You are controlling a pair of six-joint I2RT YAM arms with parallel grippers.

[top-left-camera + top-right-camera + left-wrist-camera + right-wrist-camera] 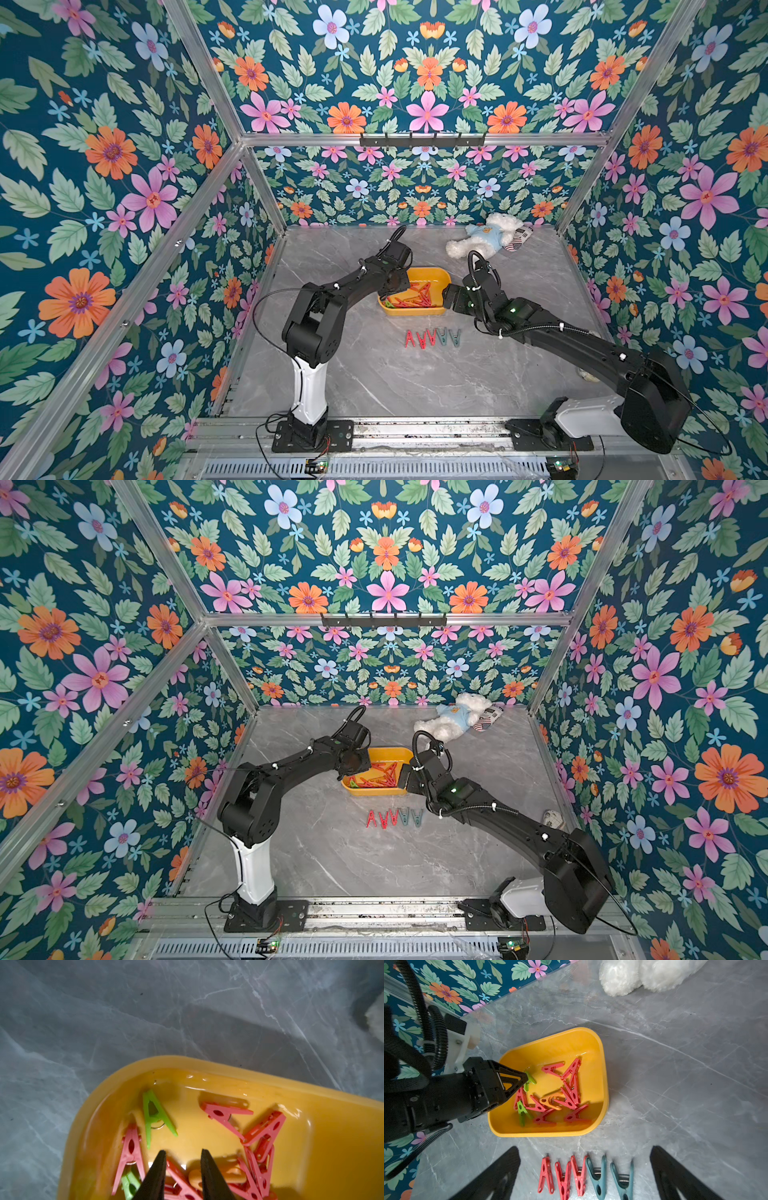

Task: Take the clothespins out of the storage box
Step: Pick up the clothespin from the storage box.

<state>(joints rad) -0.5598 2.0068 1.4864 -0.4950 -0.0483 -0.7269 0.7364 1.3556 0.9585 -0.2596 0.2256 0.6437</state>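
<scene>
The yellow storage box (432,272) (395,751) sits mid-table and holds several clothespins (566,1097), mostly red, with two green and one orange. My left gripper (184,1152) is tilted down into the box's left part. Its jaws are narrowed but show a gap, and a red clothespin (182,1180) and the orange one (232,1176) lie under it. My right gripper (585,1148) stands wide open and empty above a row of clothespins (583,1176) (432,337) on the table in front of the box: three red, two grey-blue.
A white plush bear (486,237) in a blue shirt lies at the back right, close behind the right arm. A small pale object (552,818) rests at the table's right edge. Flowered walls enclose the marble table (374,374).
</scene>
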